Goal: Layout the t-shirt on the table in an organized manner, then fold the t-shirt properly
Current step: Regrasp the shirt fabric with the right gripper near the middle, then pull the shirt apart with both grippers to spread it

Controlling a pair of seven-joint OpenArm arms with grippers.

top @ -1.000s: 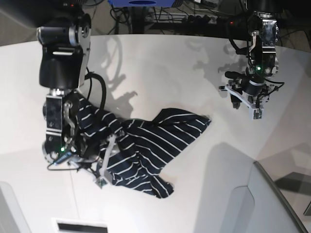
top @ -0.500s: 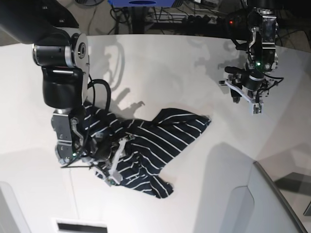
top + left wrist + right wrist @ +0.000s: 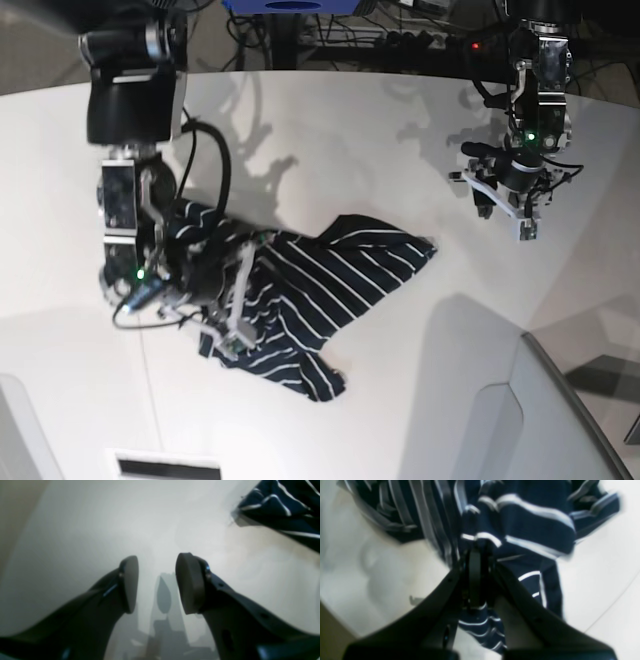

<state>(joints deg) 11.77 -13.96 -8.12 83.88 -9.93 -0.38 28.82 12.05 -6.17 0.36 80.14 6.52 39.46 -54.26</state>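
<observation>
The t-shirt (image 3: 330, 275), dark navy with thin white stripes, lies crumpled on the white table (image 3: 350, 140), left of the middle. My right gripper (image 3: 235, 310) is at the shirt's left part. In the right wrist view its fingers (image 3: 475, 580) are pressed together on a fold of the striped t-shirt (image 3: 532, 522), with the table (image 3: 607, 555) beneath. My left gripper (image 3: 503, 218) hangs over bare table at the far right, well away from the shirt. Its pads (image 3: 190, 582) stand apart with nothing between them. A corner of the t-shirt (image 3: 282, 505) shows at that view's upper right.
A grey raised panel (image 3: 560, 400) rises at the front right corner. Cables and dark equipment (image 3: 350, 40) sit behind the table's curved far edge. A white slotted piece (image 3: 165, 465) lies at the front left edge.
My right gripper has shut on the shirt's left part and moved a little with it. The shirt's left side and lower tip have shifted. The left arm has barely moved.
</observation>
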